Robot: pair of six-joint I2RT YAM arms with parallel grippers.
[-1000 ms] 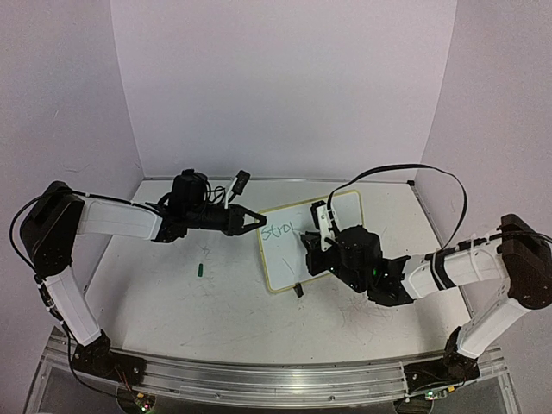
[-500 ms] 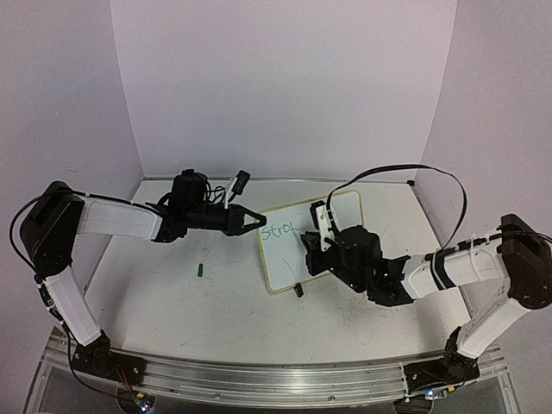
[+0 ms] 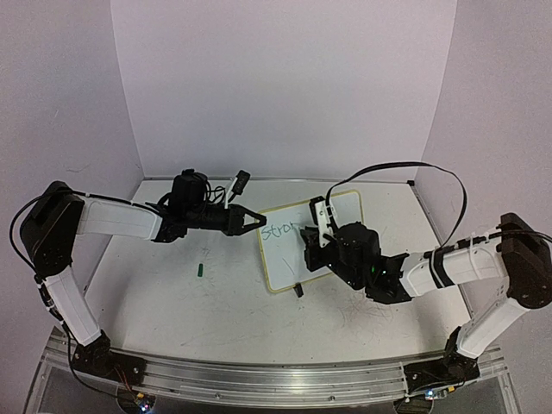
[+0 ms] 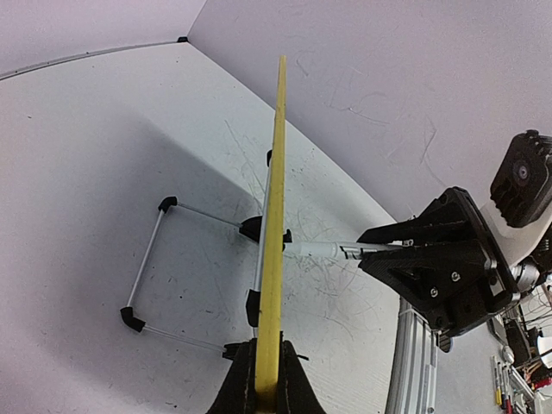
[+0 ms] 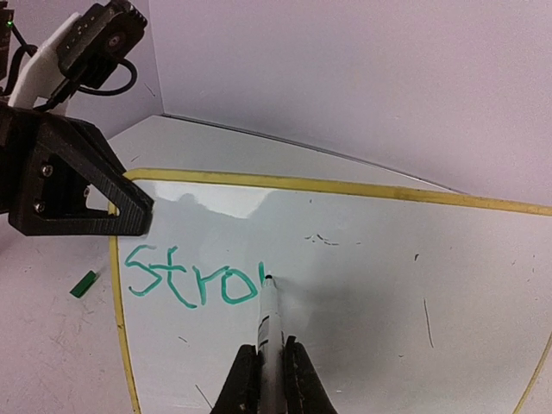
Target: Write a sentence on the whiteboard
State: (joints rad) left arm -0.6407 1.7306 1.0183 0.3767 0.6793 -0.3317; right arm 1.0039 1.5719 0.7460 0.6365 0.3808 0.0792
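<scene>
The left gripper (image 4: 266, 386) pinches the whiteboard (image 5: 388, 259) by its edge as the right gripper (image 5: 271, 366), clenched on a marker (image 5: 268, 321), sets its tip just ahead against the sentence (image 5: 185, 278); too hard a push could skew the whiteboard.

green handwriting (image 5: 191, 278) on the whiteboard (image 5: 388, 259) reads "stro", next letter unfinished.

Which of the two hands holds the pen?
The right hand, pinching the marker against the whiteboard; the left hand only clamps its yellow edge.
</scene>
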